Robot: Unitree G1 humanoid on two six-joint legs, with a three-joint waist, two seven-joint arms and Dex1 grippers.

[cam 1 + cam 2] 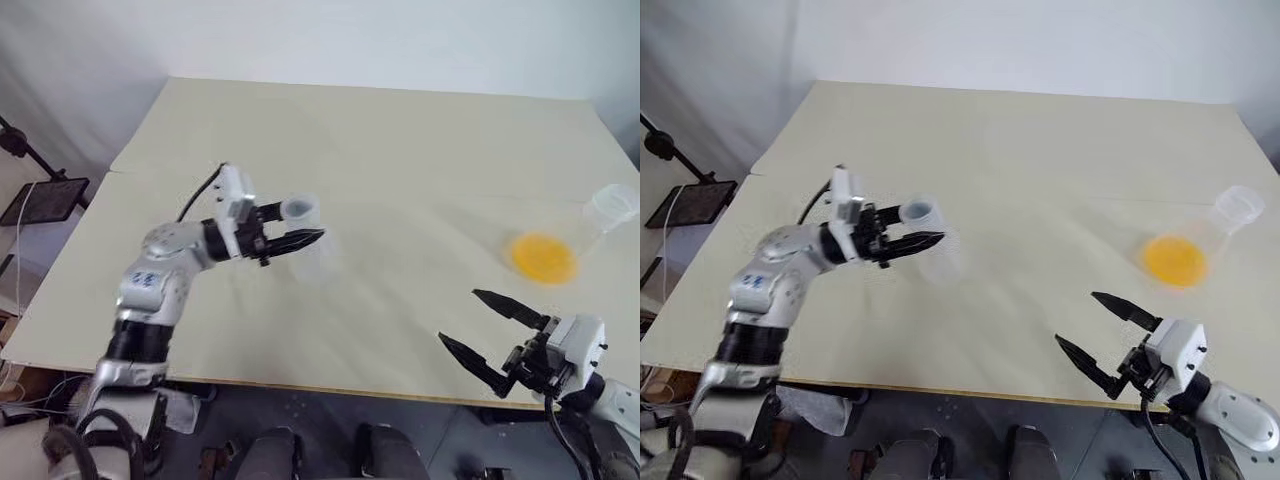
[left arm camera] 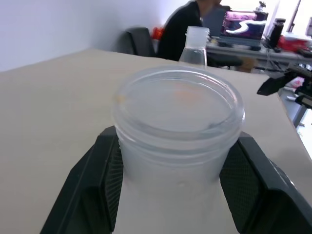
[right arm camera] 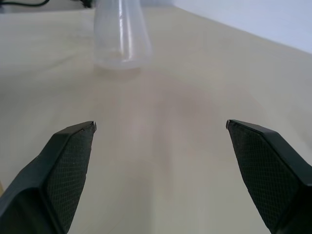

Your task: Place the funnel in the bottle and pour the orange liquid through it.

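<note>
**Left gripper clamping the milky bottle, right gripper wide and empty**

We are looking down on a big beige table taking up most of the scene. A person in dark clothes is sitting beyond the table's edge by a lit monitor in the left wrist view.

We are seeing the left gripper at the left-centre of the table, pointing right, its black fingers pressing both sides of the neck of the bottle, so it is gripping the bottle. The bottle's wide open mouth is facing up in the left wrist view, milky walls, inside looks empty as far as we can tell.

We are seeing the right gripper at the near right edge, fingers spread wide, nothing between them, hovering over bare table.

At the far right a clearer flask is leaning or lying, we cannot tell which, with the orange liquid pooling in its wide base. It is well apart from the bottle.

We cannot make out the funnel.
</note>
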